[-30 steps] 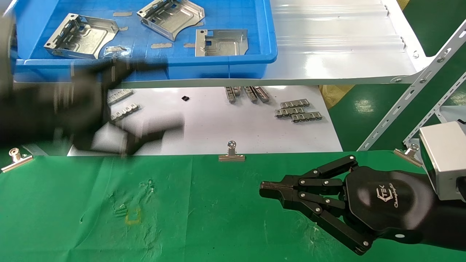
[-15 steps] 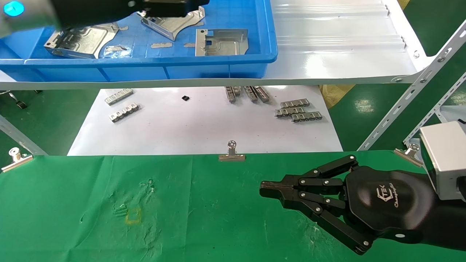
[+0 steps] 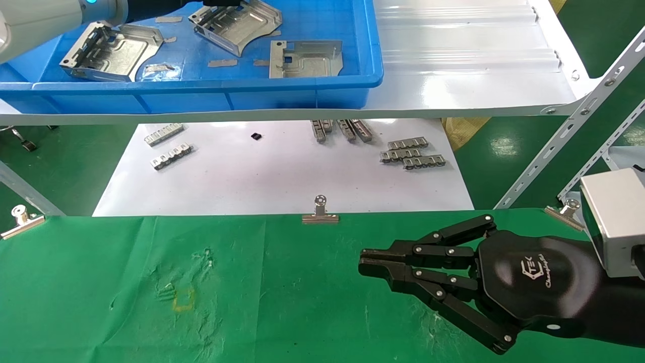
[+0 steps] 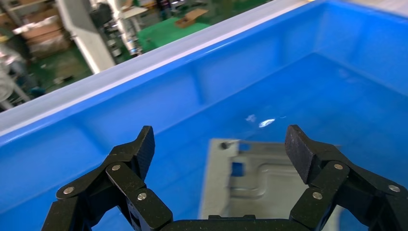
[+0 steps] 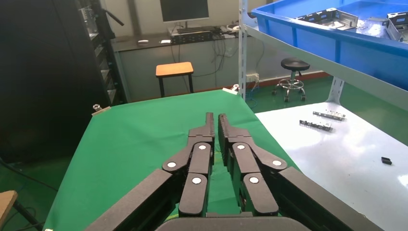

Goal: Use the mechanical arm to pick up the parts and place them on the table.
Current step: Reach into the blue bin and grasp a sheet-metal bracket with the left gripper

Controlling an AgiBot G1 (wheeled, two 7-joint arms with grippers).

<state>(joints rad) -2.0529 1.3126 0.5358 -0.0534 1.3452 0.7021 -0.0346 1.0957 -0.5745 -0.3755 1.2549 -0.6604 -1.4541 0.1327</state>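
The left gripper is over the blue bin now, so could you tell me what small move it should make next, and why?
Probably lower the left gripper straight down: its fingers are spread wide above a bracket lying flat in the blue bin, not yet touching it. The right gripper rests shut over the table.
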